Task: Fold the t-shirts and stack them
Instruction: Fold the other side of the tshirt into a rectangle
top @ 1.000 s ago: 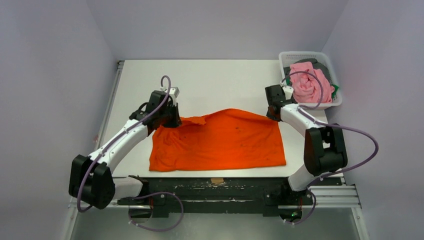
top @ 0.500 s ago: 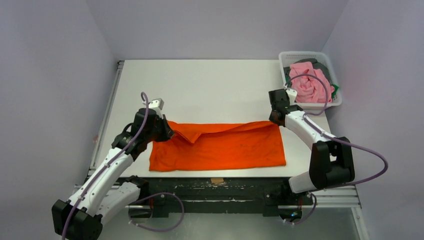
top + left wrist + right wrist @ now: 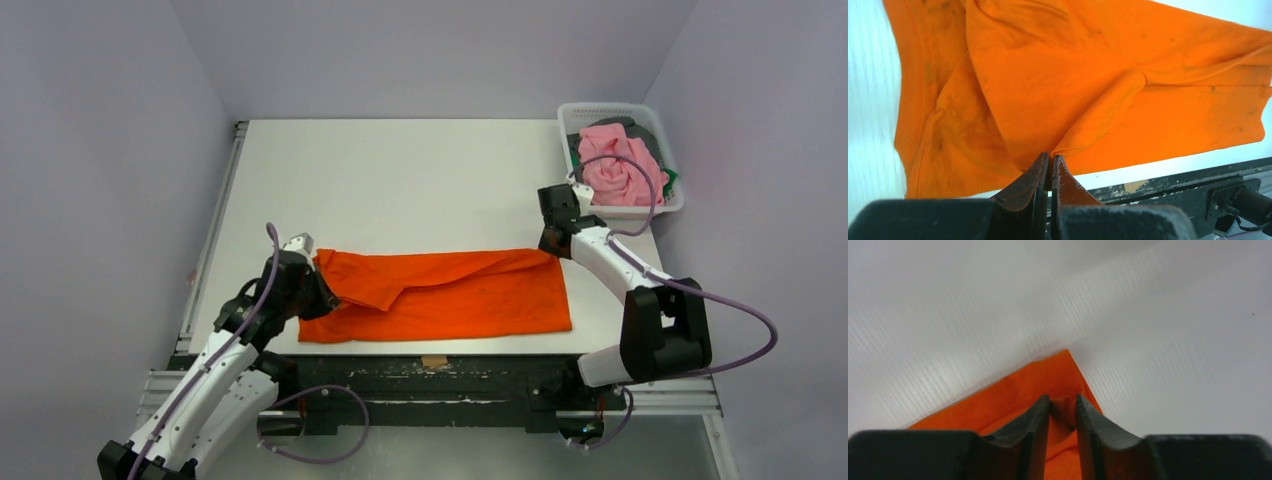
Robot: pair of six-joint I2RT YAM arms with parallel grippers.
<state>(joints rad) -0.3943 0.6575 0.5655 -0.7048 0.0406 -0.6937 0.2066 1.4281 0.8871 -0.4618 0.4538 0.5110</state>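
From above, the orange shirt (image 3: 440,295) lies near the front edge of the table (image 3: 400,170), its far half doubled over toward me into a long band. My left gripper (image 3: 318,283) sits at the shirt's left end, and my right gripper (image 3: 553,243) at its far right corner. In the far right corner of the table stands a white basket (image 3: 600,108) holding a crumpled pink shirt (image 3: 615,170) on top of darker ones (image 3: 655,133).

From my left wrist, the left gripper (image 3: 1050,162) is pressed together, pinching a fold of the orange shirt (image 3: 1073,75), which is creased and spreads away from the tips.

From my right wrist, the right gripper (image 3: 1063,407) stands a little apart, with a tuck of the orange shirt (image 3: 1013,395) at its corner filling the narrow gap between the fingers (image 3: 1040,422). I cannot tell whether they press it. The cloth's corner lies on the white table (image 3: 1148,340).
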